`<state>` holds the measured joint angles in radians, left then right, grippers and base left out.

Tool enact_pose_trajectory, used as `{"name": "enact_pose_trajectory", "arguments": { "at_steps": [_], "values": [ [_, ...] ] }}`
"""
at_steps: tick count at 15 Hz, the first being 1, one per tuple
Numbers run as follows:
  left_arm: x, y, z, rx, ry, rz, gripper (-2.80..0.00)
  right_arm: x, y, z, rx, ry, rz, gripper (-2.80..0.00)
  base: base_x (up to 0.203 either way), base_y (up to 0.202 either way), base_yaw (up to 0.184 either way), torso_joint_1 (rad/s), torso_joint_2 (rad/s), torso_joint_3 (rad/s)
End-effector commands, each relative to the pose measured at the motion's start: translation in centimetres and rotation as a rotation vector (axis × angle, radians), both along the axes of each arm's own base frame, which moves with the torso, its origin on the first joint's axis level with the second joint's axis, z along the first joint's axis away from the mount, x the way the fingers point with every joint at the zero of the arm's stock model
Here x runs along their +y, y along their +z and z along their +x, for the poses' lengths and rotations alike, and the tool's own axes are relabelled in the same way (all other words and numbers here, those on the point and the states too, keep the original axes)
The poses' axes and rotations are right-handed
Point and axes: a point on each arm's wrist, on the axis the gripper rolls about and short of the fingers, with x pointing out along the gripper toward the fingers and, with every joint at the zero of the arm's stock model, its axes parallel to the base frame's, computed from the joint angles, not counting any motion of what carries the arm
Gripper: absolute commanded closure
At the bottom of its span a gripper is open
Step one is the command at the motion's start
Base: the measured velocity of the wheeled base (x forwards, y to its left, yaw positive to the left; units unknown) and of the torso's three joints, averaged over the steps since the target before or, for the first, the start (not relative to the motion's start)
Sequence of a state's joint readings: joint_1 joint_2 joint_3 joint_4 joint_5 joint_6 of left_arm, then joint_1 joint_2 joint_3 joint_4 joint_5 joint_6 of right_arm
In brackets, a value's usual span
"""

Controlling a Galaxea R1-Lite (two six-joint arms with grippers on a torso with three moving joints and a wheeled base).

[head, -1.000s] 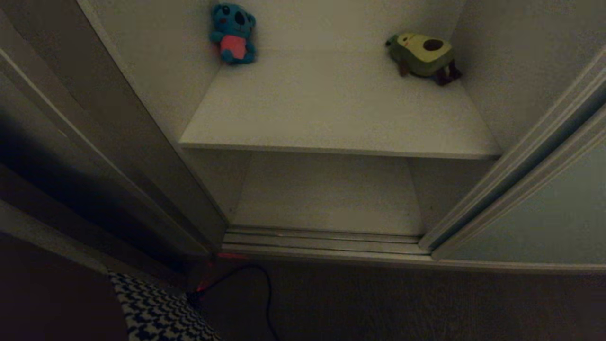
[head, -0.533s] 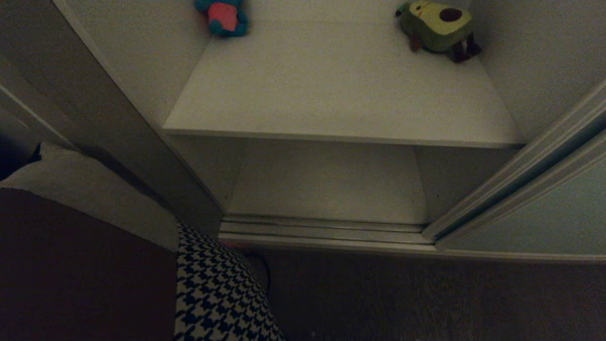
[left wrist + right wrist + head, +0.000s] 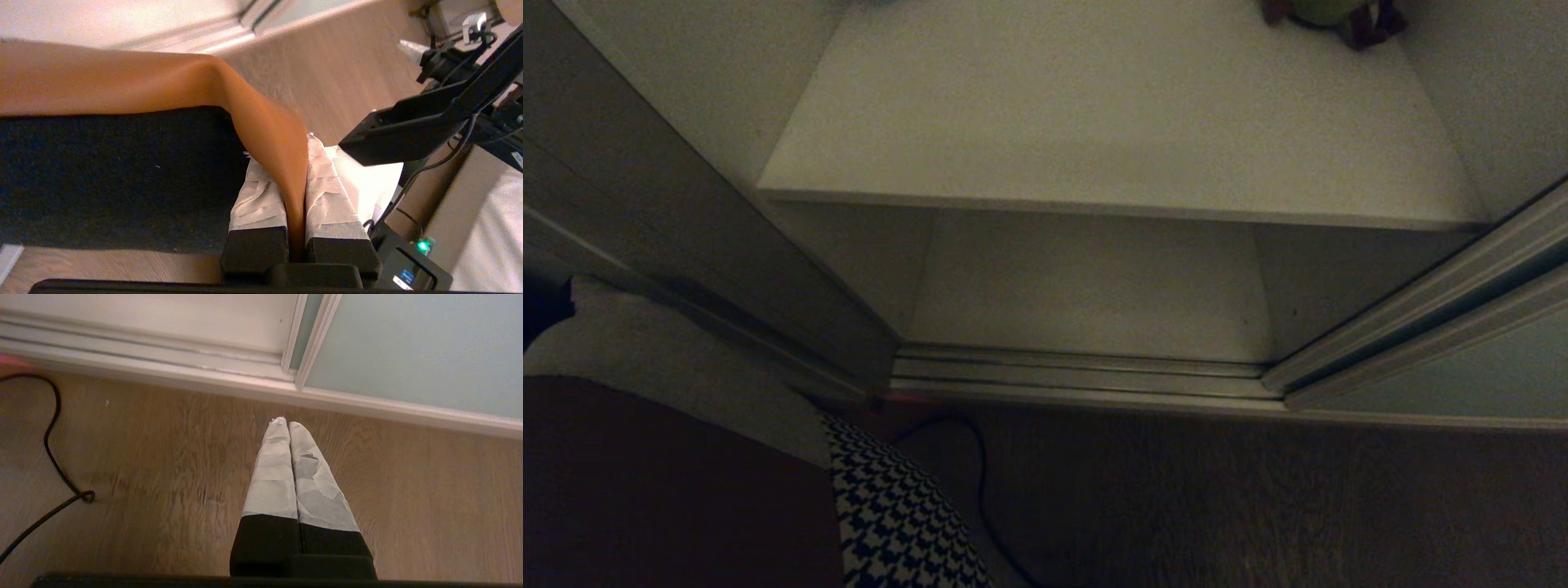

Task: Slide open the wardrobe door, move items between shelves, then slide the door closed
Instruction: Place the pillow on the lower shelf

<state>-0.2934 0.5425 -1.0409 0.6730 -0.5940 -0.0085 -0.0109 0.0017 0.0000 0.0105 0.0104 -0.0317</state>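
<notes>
The cushion [image 3: 894,523] fills the lower left corner of the head view, showing houndstooth, beige and brown patches. In the left wrist view its brown corner [image 3: 135,77] is pinched between the taped fingers of my left gripper [image 3: 282,147], which is shut on it; the black back [image 3: 102,175] hangs beside them. The sliding wardrobe door [image 3: 1503,367] stands slid aside at the right, and the wardrobe is open. Inside are a white upper shelf [image 3: 1111,114] and a lower shelf [image 3: 1086,278]. My right gripper [image 3: 288,424] is shut and empty, low over the wooden floor near the door [image 3: 408,343].
An avocado plush [image 3: 1339,15] sits at the upper shelf's back right, cut off by the frame. The door track [image 3: 1078,376] runs along the wardrobe's foot. A black cable [image 3: 980,474] lies on the floor in front. A dark panel [image 3: 645,204] borders the opening's left side.
The whole head view has shifted as the camera moved: shelves and toys slid up the picture and the blue plush left it. The cushion has come up into the lower left corner.
</notes>
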Motion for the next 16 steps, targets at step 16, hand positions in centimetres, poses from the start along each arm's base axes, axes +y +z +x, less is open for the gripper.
{"name": "enact_pose_trajectory", "arguments": {
  "at_steps": [16],
  "values": [
    [-0.6,-1.3,1.5,0.097,-0.023,0.022,0.00,0.0,-0.1,0.0,0.004,0.000,0.000,0.00,0.000,0.000,0.000,0.004,0.00,-0.197]
  ]
}}
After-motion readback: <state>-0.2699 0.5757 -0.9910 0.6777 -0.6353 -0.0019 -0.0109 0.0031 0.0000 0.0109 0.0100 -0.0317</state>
